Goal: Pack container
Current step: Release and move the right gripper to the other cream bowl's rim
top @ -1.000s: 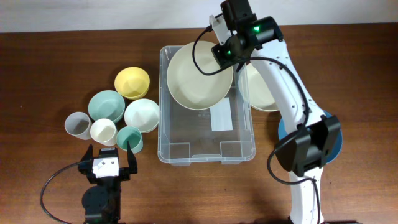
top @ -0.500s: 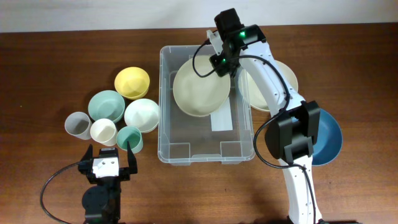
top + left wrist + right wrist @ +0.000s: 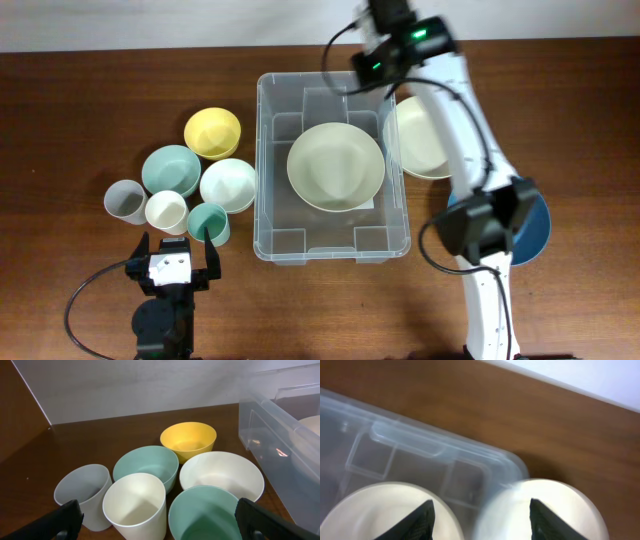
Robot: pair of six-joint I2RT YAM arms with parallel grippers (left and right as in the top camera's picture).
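Observation:
The clear container (image 3: pixel 262 160) stands mid-table with a cream bowl (image 3: pixel 335 166) lying flat on its floor. My right gripper (image 3: pixel 383 72) hovers over the bin's far right corner, blurred, open and holding nothing. In the right wrist view the gripper (image 3: pixel 480 520) spans the container rim (image 3: pixel 445 450), one fingertip over the bowl inside (image 3: pixel 365 510), the other over a second cream bowl (image 3: pixel 570 505) outside the bin. My left gripper (image 3: pixel 172 262) rests open at the front left. In its wrist view that gripper (image 3: pixel 160 522) faces the cups with nothing between its fingers.
Left of the bin sit a yellow bowl (image 3: pixel 212 132), a teal bowl (image 3: pixel 170 170), a white bowl (image 3: pixel 228 185), a grey cup (image 3: pixel 125 201), a white cup (image 3: pixel 167 212) and a teal cup (image 3: pixel 208 222). A cream bowl (image 3: pixel 425 140) and a blue bowl (image 3: pixel 535 235) lie right of it.
My right gripper has opened and let go of the cream bowl, which has dropped from tilted at the bin's back to flat on its floor. The gripper has pulled back. The left arm has not moved.

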